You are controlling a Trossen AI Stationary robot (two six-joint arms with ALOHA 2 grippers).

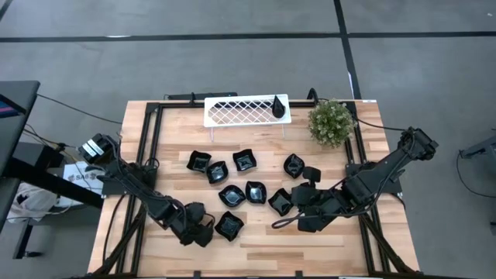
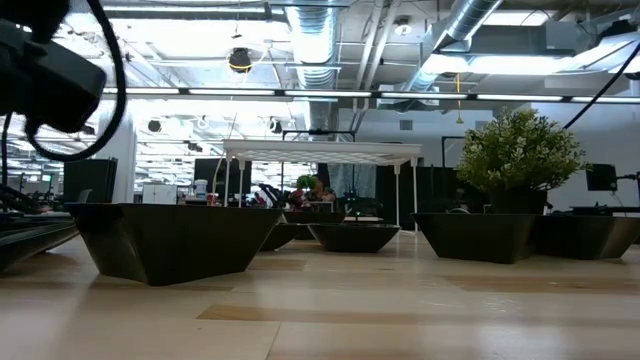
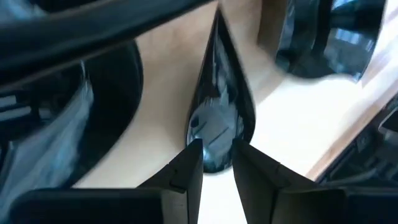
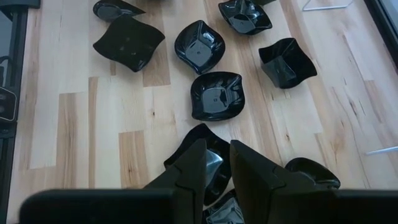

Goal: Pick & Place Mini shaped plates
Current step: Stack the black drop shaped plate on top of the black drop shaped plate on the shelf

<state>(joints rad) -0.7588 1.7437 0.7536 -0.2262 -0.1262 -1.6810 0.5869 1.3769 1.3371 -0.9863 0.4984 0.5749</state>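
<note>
On the wooden table [image 1: 256, 240], seen from above, the left gripper [image 1: 203, 231] sits low near the front edge, just beside a squarish mini plate [image 1: 229, 225]. Its wrist camera shows the two fingers [image 3: 186, 171] set narrowly apart around the rounded end of a teardrop-shaped plate [image 3: 217, 118]; a firm grip cannot be confirmed. Toward the middle, the mini shaped plates [image 1: 232, 195] lie scattered in a loose cluster of glossy black dishes. Behind them, at the table's far edge, stands the white lattice tray [image 1: 246, 110], with one teardrop dish [image 1: 277, 106] resting at its right end. Farther right, the right gripper [image 1: 304, 197] hangs over the right end of the cluster; its wrist camera shows the fingers [image 4: 249, 168] nearly together high above the black dishes [image 4: 208, 149]. The green plant [image 1: 331, 122] sits at the far right corner.
</note>
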